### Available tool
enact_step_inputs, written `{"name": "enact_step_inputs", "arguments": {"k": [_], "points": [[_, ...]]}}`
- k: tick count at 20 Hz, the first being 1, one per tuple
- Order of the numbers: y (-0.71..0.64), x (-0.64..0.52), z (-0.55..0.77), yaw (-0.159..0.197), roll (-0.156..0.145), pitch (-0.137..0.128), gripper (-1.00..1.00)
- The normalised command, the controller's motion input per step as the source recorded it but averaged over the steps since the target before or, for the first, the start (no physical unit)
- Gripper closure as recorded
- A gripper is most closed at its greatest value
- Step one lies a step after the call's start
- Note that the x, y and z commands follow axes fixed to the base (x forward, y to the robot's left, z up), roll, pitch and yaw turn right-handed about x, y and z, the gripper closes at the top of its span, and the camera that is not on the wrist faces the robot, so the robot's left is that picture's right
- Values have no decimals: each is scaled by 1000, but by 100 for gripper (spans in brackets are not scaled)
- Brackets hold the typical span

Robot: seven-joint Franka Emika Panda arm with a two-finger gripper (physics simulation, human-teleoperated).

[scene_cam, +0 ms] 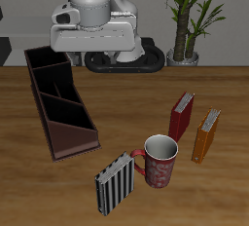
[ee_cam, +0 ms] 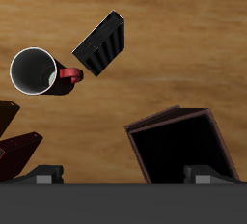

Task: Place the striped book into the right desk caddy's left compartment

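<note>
Exterior view: striped book [scene_cam: 114,182] stands close to the mug [scene_cam: 160,160] at its 8 o'clock. Right desk caddy [scene_cam: 58,101] sits apart at 10 o'clock. The gripper [ee_cam: 123,175] is spread.

Gripper [ee_cam: 123,177] fingertips both in view; right desk caddy [ee_cam: 181,149] beside them cut off; jaw gap wide.

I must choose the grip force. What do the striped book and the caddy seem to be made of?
Thin black-and-white striped book: probably stiff card, matte, no shine. Long dark maroon open-top desk caddy: perhaps painted wood or plastic, with flat rigid walls and a dull finish; this render cannot settle it.
</note>
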Motion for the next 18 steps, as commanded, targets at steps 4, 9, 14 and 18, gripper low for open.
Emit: {"name": "enact_step_inputs", "arguments": {"k": [4,9,14,18], "points": [[-258,331,12,-4,-13,8,-100],[-268,303,29,-31,-57,-6,-100],[-188,278,9,-36,-24,-7,-100],[3,124,-2,-7,-4,5,-100]]}}
